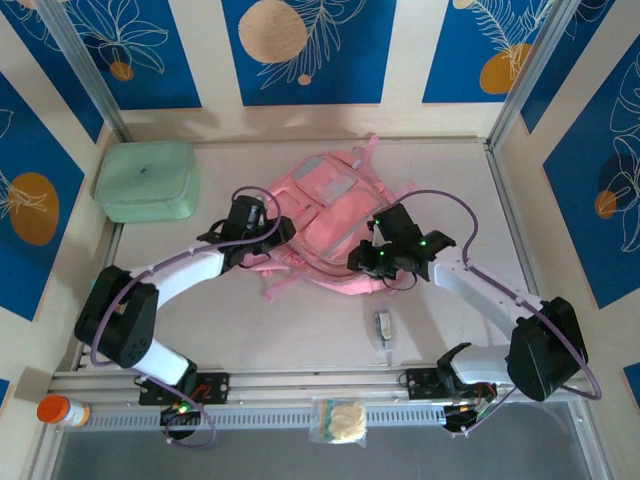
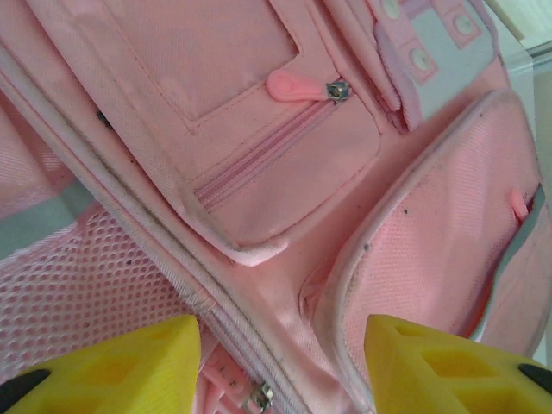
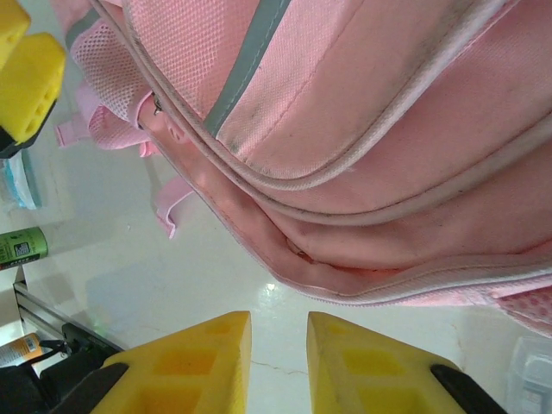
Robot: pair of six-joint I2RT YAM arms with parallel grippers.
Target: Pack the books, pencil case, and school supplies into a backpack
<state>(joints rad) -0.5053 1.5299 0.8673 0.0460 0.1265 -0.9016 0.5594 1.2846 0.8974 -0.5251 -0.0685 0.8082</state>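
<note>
The pink backpack (image 1: 322, 215) lies flat in the middle of the table. My left gripper (image 1: 268, 238) sits at its left edge. In the left wrist view its yellow fingers (image 2: 129, 366) stand wide apart, open, over the backpack's zip line (image 2: 220, 323), with a metal zip pull (image 2: 259, 397) low between them. My right gripper (image 1: 366, 260) is at the backpack's near right edge. Its fingers (image 3: 198, 362) are open by a narrow gap with only bare table between them, just short of the backpack's rim (image 3: 345, 280). The school supplies, one tiny pale oblong item (image 1: 383, 326), lie on the table nearer the front. The books and the pencil case are hidden.
A mint-green zip case (image 1: 147, 180) stands at the back left. An orange-capped bottle (image 1: 62, 411) and a small packet (image 1: 340, 420) rest by the front rail. Loose pink straps (image 1: 280, 285) trail off the backpack's near side. Walls close in the table on three sides.
</note>
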